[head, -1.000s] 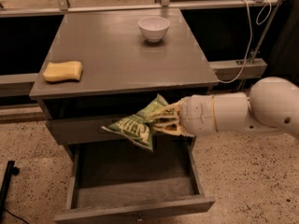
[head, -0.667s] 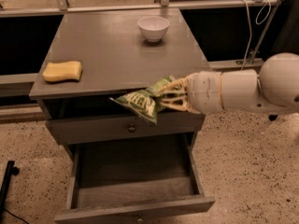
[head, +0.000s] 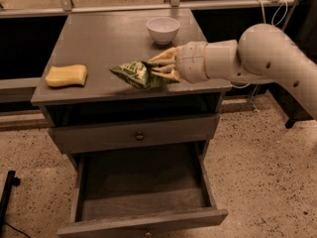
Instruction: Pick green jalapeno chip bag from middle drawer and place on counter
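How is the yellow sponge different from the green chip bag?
The yellow sponge is smooth and blocky; the green jalapeno chip bag is crinkled and pointed. The sponge lies free on the counter; the bag is held by the gripper, near the counter's front edge. Both are small, but the bag is larger.
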`<state>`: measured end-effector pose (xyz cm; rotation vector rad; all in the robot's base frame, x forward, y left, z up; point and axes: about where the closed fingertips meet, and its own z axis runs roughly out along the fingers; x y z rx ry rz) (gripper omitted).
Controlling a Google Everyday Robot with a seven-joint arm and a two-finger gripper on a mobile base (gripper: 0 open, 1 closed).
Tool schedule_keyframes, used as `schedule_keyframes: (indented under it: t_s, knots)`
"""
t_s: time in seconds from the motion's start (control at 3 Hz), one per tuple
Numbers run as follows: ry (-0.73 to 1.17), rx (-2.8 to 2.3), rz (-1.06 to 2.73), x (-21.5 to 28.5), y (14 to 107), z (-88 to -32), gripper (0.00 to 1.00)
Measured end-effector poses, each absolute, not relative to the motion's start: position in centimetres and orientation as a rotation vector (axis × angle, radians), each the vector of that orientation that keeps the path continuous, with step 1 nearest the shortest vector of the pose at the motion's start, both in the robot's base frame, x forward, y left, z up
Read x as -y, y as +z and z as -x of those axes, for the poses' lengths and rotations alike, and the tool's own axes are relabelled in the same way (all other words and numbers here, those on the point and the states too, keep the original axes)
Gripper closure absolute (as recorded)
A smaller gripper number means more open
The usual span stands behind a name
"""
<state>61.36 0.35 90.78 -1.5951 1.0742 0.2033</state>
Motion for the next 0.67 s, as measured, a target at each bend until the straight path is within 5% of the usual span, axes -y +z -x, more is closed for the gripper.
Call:
schedule_keyframes:
  t_s: [0.33, 0.67]
  knots:
    - [0.237, -1.085, 1.56, -2.0, 90.7, -63.5, 1.0]
    - [0.243, -1.165, 1.538, -2.5, 88.1, -66.1, 0.74]
